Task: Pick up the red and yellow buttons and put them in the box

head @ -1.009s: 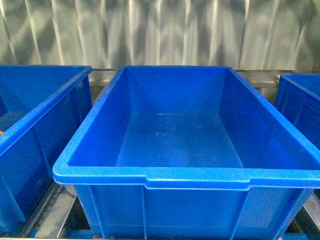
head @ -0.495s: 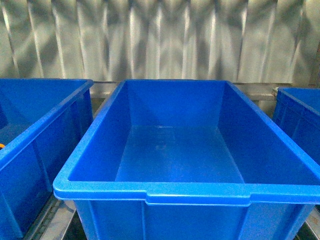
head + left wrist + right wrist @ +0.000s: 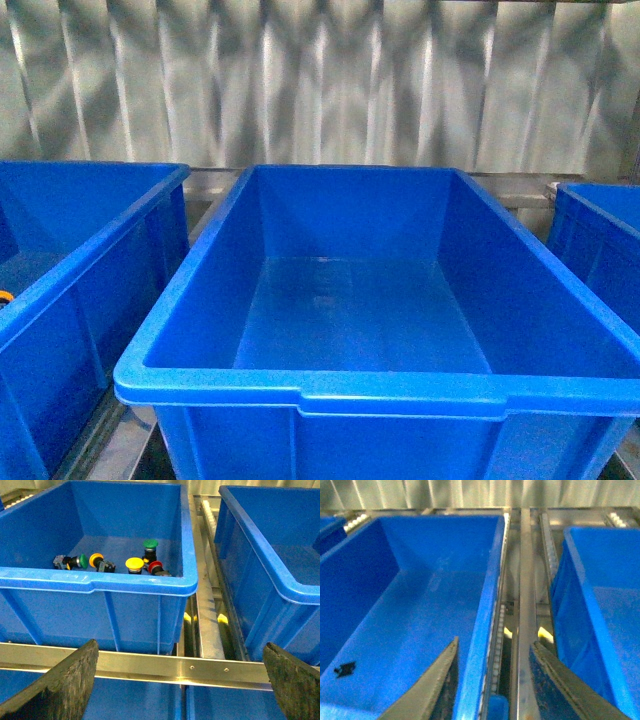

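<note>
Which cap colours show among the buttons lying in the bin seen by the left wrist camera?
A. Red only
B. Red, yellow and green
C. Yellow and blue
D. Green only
B: in the left wrist view the bin holds a red-capped button, a yellow-capped button and a green-capped button, among others.

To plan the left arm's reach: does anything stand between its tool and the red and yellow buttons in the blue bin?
Yes. A silver metal rail and the near wall of the blue plastic bin lie between the left tool and the red-capped button and yellow-capped button. The bin's top is open.
</note>
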Controlling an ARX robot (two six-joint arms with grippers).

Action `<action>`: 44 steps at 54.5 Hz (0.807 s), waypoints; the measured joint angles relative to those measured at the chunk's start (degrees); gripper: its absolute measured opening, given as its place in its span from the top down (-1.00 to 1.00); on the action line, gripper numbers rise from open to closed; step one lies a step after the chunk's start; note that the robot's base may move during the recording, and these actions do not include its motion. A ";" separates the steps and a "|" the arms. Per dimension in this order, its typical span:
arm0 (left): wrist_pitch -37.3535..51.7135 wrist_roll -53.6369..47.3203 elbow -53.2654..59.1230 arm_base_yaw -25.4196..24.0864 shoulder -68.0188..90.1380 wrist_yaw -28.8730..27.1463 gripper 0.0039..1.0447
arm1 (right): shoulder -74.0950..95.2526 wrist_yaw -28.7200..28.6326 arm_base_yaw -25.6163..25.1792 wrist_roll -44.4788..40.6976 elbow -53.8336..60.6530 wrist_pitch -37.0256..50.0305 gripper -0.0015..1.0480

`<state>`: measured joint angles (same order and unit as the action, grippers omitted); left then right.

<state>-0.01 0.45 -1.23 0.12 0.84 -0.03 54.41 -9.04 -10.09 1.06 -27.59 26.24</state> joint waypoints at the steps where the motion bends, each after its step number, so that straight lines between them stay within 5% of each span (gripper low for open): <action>1: 0.00 0.00 0.00 0.00 0.00 -0.02 -0.85 | -1.84 1.57 1.38 -0.15 1.73 -0.61 0.26; 6: 0.00 0.00 0.00 0.00 0.00 0.00 -0.85 | -9.62 7.85 7.98 -0.52 8.26 -2.67 0.56; 13: 0.00 0.00 0.00 0.00 0.00 0.02 -0.85 | -19.17 8.68 9.73 -0.74 14.21 -6.08 0.93; 44: 0.00 0.00 0.00 0.00 0.00 0.02 -0.85 | -33.14 9.07 9.97 -0.87 23.39 -9.53 0.93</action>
<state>-0.01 0.45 -1.23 0.12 0.84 -0.01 21.28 0.03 -0.12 0.19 -4.21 16.71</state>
